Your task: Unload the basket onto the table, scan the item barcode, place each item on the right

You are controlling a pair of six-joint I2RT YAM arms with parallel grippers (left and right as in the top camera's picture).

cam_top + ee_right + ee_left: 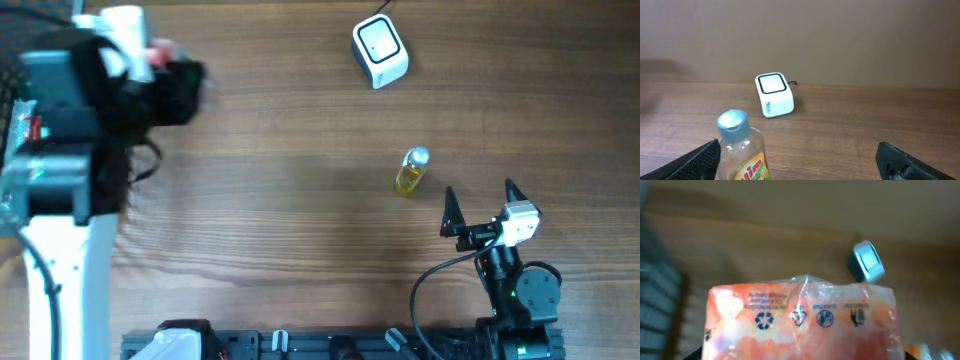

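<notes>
While left gripper (pixel 145 55) clamps packet (pixel 800 322) near table (pixel 300 230) left edge, right gripper (pixel 480 192) gapes beside bottle (pixel 412 170); bare wood surrounds scanner (pixel 380 50).

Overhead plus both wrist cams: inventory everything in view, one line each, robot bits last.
scanner: 1, white with dark-rimmed window, far side of the table, right of centre, nothing touching it
bottle: 1, yellow liquid with a silver cap, on the table between the scanner and the right claw, not gripped
packet: 1, orange-pink clear plastic with printed recycling symbols, held up off the table at the far left
table: 1, brown wood grain, under everything
left claw: 1, black, blurred, far left corner, closed on the packet
right claw: 1, black fingers, near right side, open wide, empty, pointing past the bottle
</notes>
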